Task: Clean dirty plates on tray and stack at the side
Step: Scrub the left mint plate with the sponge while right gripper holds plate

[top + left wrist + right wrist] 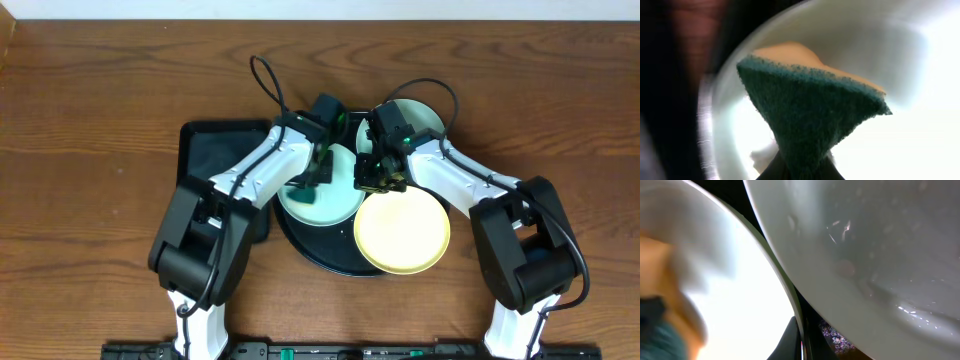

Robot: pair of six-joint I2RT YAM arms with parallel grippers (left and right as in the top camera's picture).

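The round black tray (318, 258) holds a mint plate (338, 200) at its centre-left. My left gripper (312, 178) is shut on a green-and-yellow sponge (302, 188) and presses it on that plate. In the left wrist view the sponge (810, 115) fills the middle over the plate (865, 40). My right gripper (372, 178) is shut on the same plate's right rim (790, 300). A second mint plate (420, 115) lies at the back right. The yellow plate (405, 235) lies at the front right, overlapping the tray's edge.
A smaller black rectangular tray (200, 150) stands left of the round tray, under my left arm. The second mint plate, with specks (865, 240), lies close beside the right gripper. Brown wooden table (100, 100) surrounds everything.
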